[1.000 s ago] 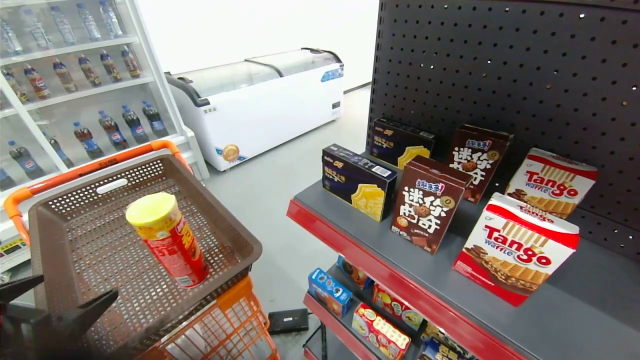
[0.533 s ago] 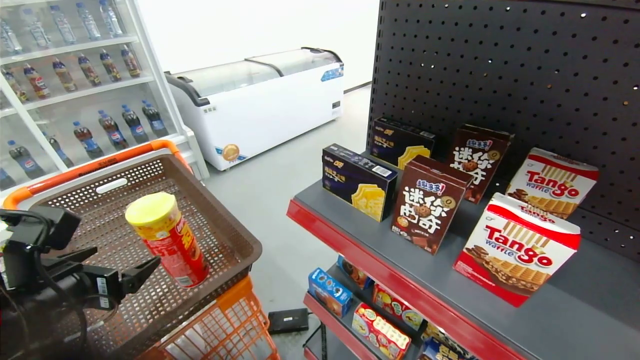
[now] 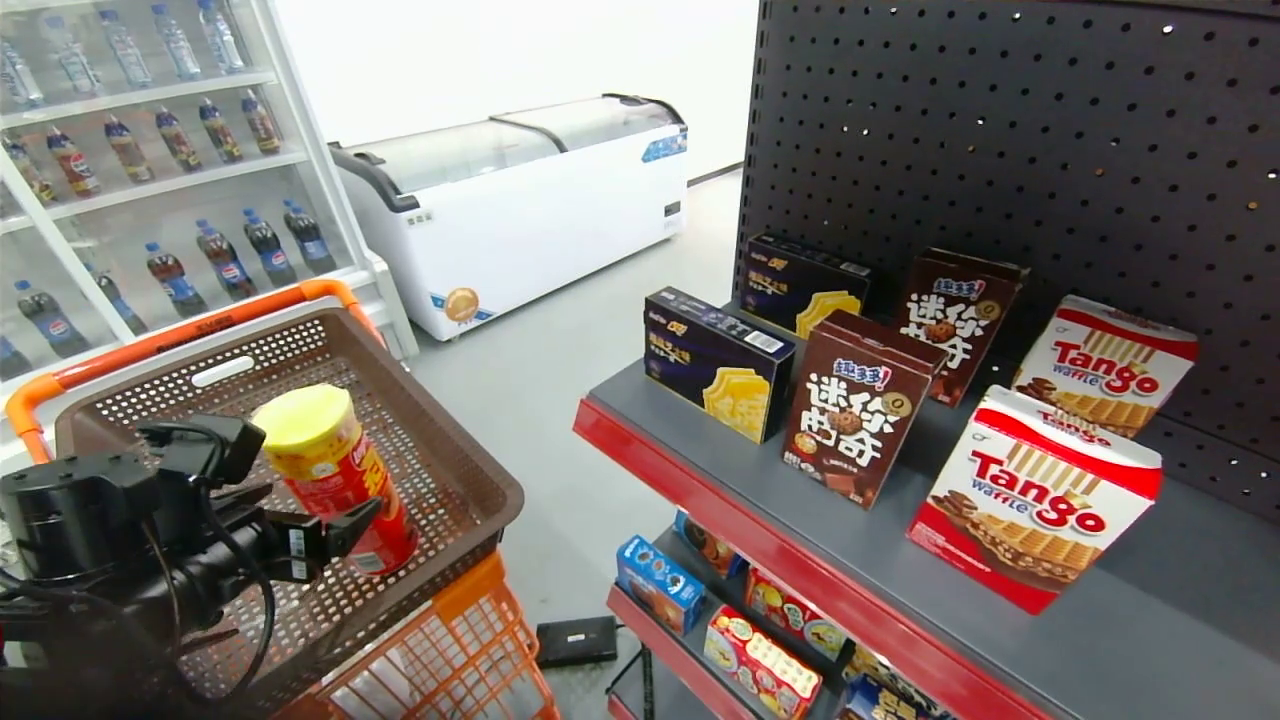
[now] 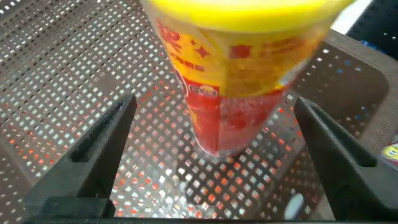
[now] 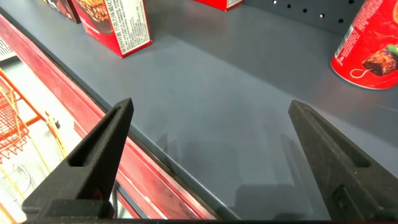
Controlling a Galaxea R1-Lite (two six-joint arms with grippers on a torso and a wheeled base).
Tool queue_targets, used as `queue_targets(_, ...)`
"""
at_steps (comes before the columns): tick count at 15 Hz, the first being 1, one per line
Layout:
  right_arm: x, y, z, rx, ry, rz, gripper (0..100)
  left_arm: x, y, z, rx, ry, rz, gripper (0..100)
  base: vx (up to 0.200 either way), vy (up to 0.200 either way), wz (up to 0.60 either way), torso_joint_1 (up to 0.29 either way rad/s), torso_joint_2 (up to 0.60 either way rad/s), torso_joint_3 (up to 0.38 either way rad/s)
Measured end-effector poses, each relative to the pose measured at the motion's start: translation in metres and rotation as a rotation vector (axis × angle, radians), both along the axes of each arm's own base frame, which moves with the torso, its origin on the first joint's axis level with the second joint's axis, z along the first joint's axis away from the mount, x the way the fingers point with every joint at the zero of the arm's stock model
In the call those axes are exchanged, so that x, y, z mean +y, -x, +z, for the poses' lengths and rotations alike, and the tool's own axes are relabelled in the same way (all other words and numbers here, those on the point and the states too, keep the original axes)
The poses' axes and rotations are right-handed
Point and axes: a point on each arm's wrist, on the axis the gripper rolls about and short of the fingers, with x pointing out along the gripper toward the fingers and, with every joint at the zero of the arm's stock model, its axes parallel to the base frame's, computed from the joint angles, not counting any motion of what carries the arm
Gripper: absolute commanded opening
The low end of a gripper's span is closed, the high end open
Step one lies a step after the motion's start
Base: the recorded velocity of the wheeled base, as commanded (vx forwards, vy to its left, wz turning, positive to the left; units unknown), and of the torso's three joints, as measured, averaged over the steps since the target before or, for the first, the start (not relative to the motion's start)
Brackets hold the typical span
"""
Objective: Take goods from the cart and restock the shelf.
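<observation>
Now, from the head camera, a grey shelf (image 3: 1180, 620) with a red front edge fills the frame from 3 to 5 o'clock, backed by a black pegboard (image 3: 1000, 130) at 1 o'clock. A glass-fronted cooler (image 3: 150, 200) of bottles stands at 10 o'clock and a white chest freezer (image 3: 520, 215) at 12 o'clock. At 8 o'clock sits the orange cart (image 3: 450, 650), with a brown perforated basket (image 3: 440, 420) resting on top of it.

Six boxes stand upright on the shelf in three pairs, one behind the other: blue boxes (image 3: 715, 365) nearest the shelf's end, brown boxes (image 3: 860, 410) in the middle and wafer boxes (image 3: 1030, 495) at 4 o'clock. Packets (image 3: 760, 665) line a lower shelf at 6 o'clock.

The can (image 3: 335, 470), red with a yellow lid, stands on its base inside the basket, well apart from the shelf. The left gripper (image 3: 320, 505) is down in the basket at the can's lower half, its fingers spread wide to either side. In the wrist view of the left gripper (image 4: 217, 149), basket mesh shows between each finger and the can (image 4: 236, 93), so neither finger touches it.

The right gripper (image 5: 214, 155) hangs over a bare stretch of the shelf (image 5: 249, 106), fingers wide and holding nothing. A red tub (image 5: 367, 43) and a box (image 5: 118, 25) stand near it on the board.
</observation>
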Motion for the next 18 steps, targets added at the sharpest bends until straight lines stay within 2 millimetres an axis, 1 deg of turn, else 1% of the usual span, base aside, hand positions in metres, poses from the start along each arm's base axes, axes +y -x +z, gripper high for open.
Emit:
queue_targets(3,0.0,0.0,0.0,0.0,0.0,0.0,100,0.0,-0.014,-0.012,0.025,-0.014,0.037,100,0.0,0.0,0.0,0.0,0.0,0.0)
queue_targets(7,0.0,0.0,0.0,0.0,0.0,0.0,100,-0.004,-0.035,-0.013,-0.013,-0.03,0.056,100,0.0,0.0,0.0,0.0,0.0,0.0)
queue_targets(8,0.0,0.0,0.0,0.0,0.0,0.0,100,-0.006,-0.04,-0.013,-0.025,-0.033,0.058,0,0.0,0.0,0.0,0.0,0.0,0.0)
queue_targets(10,0.0,0.0,0.0,0.0,0.0,0.0,100,-0.01,-0.043,-0.014,-0.025,-0.04,0.064,0,0.0,0.0,0.0,0.0,0.0,0.0)
queue_targets(14,0.0,0.0,0.0,0.0,0.0,0.0,100,-0.016,-0.042,-0.019,0.03,-0.066,0.058,0,0.0,0.0,0.0,0.0,0.0,0.0)
queue_targets(16,0.0,0.0,0.0,0.0,0.0,0.0,100,-0.025,-0.041,-0.014,0.057,-0.063,0.018,0,0.0,0.0,0.0,0.0,0.0,0.0)
queue_targets(18,0.0,0.0,0.0,0.0,0.0,0.0,100,-0.035,-0.041,-0.003,0.057,-0.054,-0.025,0,0.0,0.0,0.0,0.0,0.0,0.0)
